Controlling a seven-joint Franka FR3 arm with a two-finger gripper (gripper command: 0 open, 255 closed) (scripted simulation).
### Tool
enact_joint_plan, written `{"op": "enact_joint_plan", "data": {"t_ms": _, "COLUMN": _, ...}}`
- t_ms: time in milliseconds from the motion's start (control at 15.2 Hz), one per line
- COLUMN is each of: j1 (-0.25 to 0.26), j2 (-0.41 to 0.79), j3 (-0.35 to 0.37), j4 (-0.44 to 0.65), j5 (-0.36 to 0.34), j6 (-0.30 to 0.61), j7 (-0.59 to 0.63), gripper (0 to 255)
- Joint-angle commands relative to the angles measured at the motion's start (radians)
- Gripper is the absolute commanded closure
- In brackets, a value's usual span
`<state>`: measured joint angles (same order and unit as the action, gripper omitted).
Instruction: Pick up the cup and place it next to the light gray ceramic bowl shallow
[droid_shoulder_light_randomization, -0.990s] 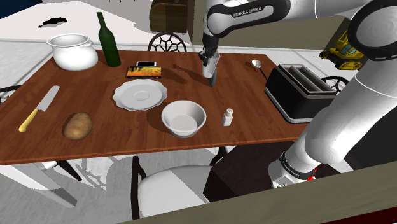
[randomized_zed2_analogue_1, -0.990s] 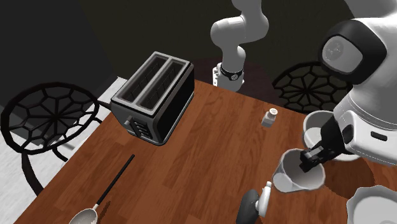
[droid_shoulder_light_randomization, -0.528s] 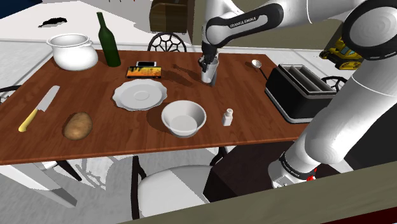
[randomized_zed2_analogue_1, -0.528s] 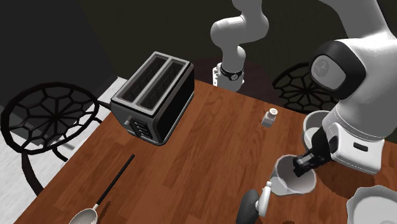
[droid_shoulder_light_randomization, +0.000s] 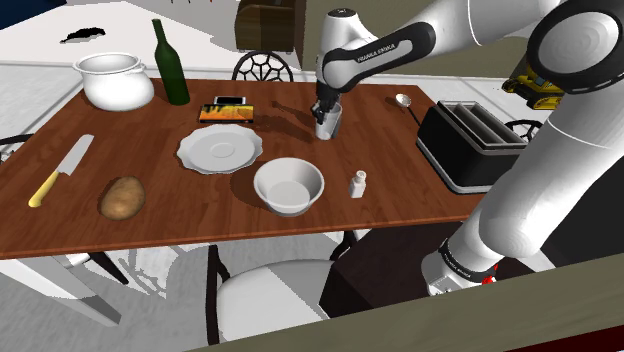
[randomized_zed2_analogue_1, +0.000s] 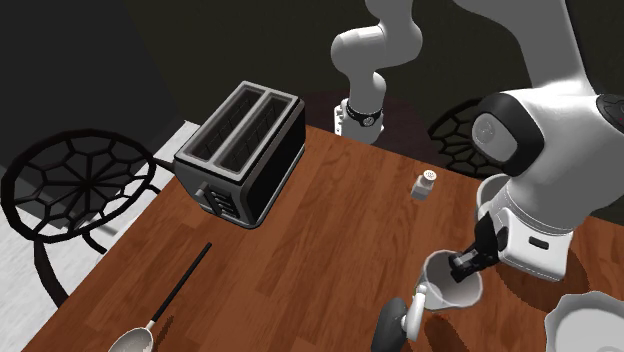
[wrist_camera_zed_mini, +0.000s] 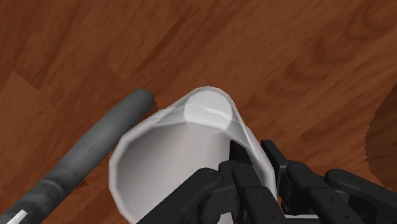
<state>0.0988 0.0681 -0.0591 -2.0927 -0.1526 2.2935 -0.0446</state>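
Observation:
A plain white cup (droid_shoulder_light_randomization: 328, 122) is tilted just over the brown wooden table (droid_shoulder_light_randomization: 120, 130), clasped at its rim by my black gripper (droid_shoulder_light_randomization: 324, 106). In the second exterior view the gripper (randomized_zed2_analogue_1: 470, 262) is shut on the cup (randomized_zed2_analogue_1: 450, 285) low over the wood. From the wrist, the fingers (wrist_camera_zed_mini: 245, 184) pinch the cup's wall (wrist_camera_zed_mini: 178, 153). I cannot tell whether the cup's base touches the table. The light grey shallow bowl (droid_shoulder_light_randomization: 288, 185) sits nearer the table's front edge, apart from the cup; its rim (randomized_zed2_analogue_1: 488, 195) peeks from behind the arm.
A grey handle (wrist_camera_zed_mini: 95, 149) lies right beside the cup. A black toaster (droid_shoulder_light_randomization: 470, 145) and a small shaker (droid_shoulder_light_randomization: 357, 184) stand towards the shoulder view's right, with a spoon (droid_shoulder_light_randomization: 405, 103) behind. A white plate (droid_shoulder_light_randomization: 220, 150), book, bottle (droid_shoulder_light_randomization: 170, 62), pot, knife and potato lie to its left.
The gripper has come down with the cup, which now sits lower and closer to the table than a second ago. Nothing else moved.

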Motion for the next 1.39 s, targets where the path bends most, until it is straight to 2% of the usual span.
{"op": "enact_joint_plan", "data": {"t_ms": 0, "j1": -0.001, "j2": 0.017, "j3": -0.001, "j4": -0.009, "j5": -0.002, "j6": 0.027, "j7": 0.003, "gripper": 255}}
{"op": "enact_joint_plan", "data": {"t_ms": 264, "j1": -0.001, "j2": 0.045, "j3": -0.002, "j4": -0.033, "j5": -0.007, "j6": 0.079, "j7": 0.011, "gripper": 255}}
{"op": "enact_joint_plan", "data": {"t_ms": 792, "j1": -0.001, "j2": 0.045, "j3": -0.002, "j4": -0.033, "j5": -0.007, "j6": 0.079, "j7": 0.011, "gripper": 255}}
{"op": "enact_joint_plan", "data": {"t_ms": 858, "j1": -0.001, "j2": 0.045, "j3": -0.002, "j4": -0.033, "j5": -0.007, "j6": 0.079, "j7": 0.011, "gripper": 0}}
{"op": "enact_joint_plan", "data": {"t_ms": 1188, "j1": -0.001, "j2": 0.045, "j3": -0.002, "j4": -0.033, "j5": -0.007, "j6": 0.079, "j7": 0.011, "gripper": 0}}
{"op": "enact_joint_plan", "data": {"t_ms": 1320, "j1": 0.003, "j2": 0.002, "j3": 0.002, "j4": -0.017, "j5": -0.003, "j6": 0.019, "j7": 0.009, "gripper": 0}}
